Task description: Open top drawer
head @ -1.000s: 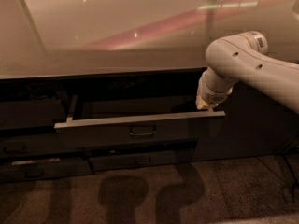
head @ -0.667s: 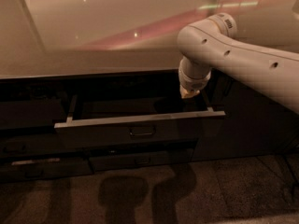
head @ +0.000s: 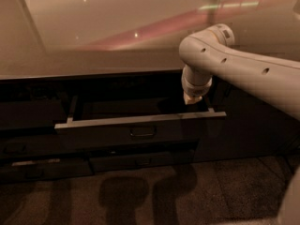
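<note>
Hovering over right part: 1 end effector (head: 193, 99) | 1 top drawer (head: 103, 134), pulled out | grip: cannot tell

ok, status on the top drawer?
White arm's gripper over right end of wide dark grey top drawer, off its small loop handle. Drawer pulled open. Nothing visible blocking it.

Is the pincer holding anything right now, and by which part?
Nothing seems held. The pincer hangs over the open top drawer near its right end, away from the handle.

the top drawer (head: 108, 131) stands pulled out, the tool (head: 192, 99) hanging over its right end.
</note>
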`<move>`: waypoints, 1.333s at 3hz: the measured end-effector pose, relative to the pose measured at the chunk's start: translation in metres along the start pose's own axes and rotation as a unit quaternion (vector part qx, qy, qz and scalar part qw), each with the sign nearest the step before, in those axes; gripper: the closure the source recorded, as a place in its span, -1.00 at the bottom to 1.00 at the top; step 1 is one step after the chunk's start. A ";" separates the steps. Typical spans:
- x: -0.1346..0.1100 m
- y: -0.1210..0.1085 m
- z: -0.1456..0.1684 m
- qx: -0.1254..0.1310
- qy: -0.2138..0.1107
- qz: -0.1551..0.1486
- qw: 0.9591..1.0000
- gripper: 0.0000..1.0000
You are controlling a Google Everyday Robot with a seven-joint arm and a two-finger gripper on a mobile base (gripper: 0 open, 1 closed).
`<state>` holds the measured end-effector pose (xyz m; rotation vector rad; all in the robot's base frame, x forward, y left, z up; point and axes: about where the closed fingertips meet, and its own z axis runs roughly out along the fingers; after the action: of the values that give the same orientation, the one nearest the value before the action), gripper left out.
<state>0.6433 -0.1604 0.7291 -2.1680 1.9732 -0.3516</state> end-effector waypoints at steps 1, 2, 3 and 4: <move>0.011 0.004 0.025 -0.014 0.007 0.006 1.000 1.00; 0.009 0.010 0.045 -0.023 -0.012 -0.006 1.000 1.00; 0.009 0.010 0.045 -0.024 -0.012 -0.006 1.000 1.00; 0.013 0.010 0.062 -0.044 0.000 -0.004 0.999 1.00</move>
<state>0.6538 -0.1754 0.6674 -2.2281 2.0179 -0.2709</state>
